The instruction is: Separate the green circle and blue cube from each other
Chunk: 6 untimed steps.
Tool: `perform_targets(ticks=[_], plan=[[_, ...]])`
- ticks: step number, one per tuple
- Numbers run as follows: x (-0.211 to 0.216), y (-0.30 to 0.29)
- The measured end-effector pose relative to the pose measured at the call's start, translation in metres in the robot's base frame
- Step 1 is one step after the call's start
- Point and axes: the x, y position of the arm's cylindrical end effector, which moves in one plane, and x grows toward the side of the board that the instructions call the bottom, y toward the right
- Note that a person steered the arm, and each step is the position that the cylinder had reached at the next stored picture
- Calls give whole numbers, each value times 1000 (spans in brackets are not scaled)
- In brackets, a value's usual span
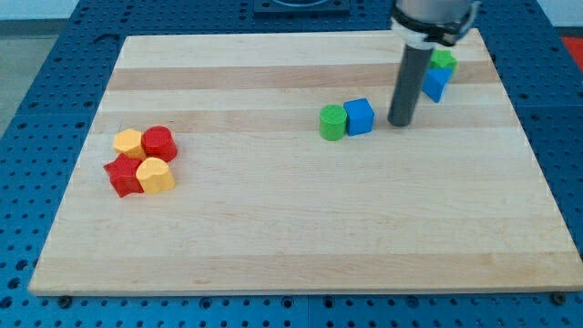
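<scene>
Green circle (332,121), blue cube (360,116), red and yellow blocks, pale striped wooden board (273,228).

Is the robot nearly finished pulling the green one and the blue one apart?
Not yet. Nothing looks done: the green circle and blue cube sit right side by side, apparently touching. In hand: my tip stands just to the view's right of the cube. Left: pushing one block away from the other.

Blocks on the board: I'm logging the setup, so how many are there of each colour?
Red: 2, a cylinder and a star-like block.
Yellow: 2, one at the cluster's top, one at its bottom.
Green: 2, the circle and a block behind my tip.
Blue: 2, the cube and a block.
Total: 8.
</scene>
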Motion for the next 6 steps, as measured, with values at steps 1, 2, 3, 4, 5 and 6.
perform_targets(ticks=[1, 2, 3, 4, 5, 6], plan=[[-24, -23], [-43, -46], [-32, -85], [1, -97], [16, -77], [1, -37]])
